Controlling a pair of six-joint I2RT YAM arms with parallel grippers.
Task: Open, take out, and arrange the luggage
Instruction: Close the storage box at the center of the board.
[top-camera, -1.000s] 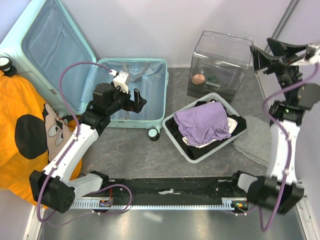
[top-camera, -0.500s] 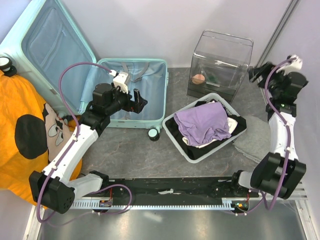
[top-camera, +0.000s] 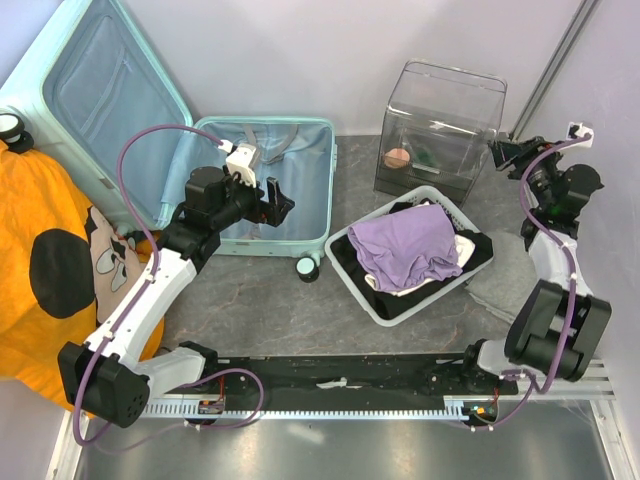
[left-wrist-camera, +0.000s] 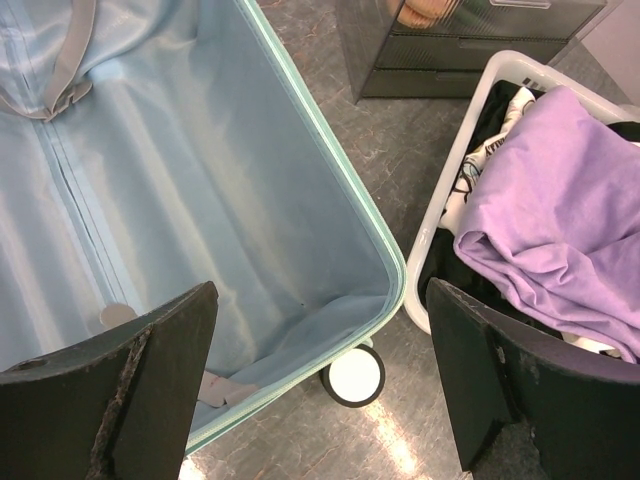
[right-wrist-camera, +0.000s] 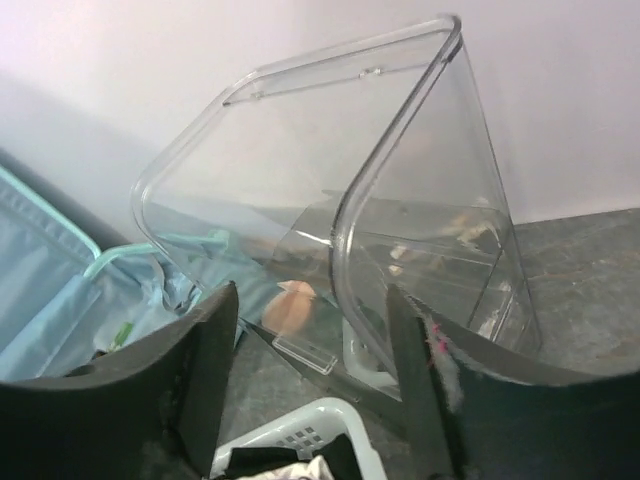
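Note:
The mint luggage (top-camera: 300, 130) lies open at the back left, its lid (top-camera: 95, 90) leaning against the wall, the pale blue lining (left-wrist-camera: 180, 200) bare except for grey straps (left-wrist-camera: 60, 60). One spinner wheel (left-wrist-camera: 356, 376) shows at its near corner. My left gripper (top-camera: 272, 200) is open and empty, hovering over the near right corner of the lower shell; in the left wrist view (left-wrist-camera: 320, 400) its jaws stand wide apart. My right gripper (top-camera: 500, 152) is open and empty, held high beside the clear box (top-camera: 440, 125).
A white mesh basket (top-camera: 350, 240) holds purple cloth (top-camera: 405, 245) over black and white garments. The clear box (right-wrist-camera: 400, 200) holds a pinkish item (right-wrist-camera: 290, 305). An orange cartoon cloth (top-camera: 50, 270) lies at left. A grey cloth (top-camera: 510, 275) lies at right.
My right arm has swung down and in from the far right, bringing its gripper next to the clear box. The left arm has not moved.

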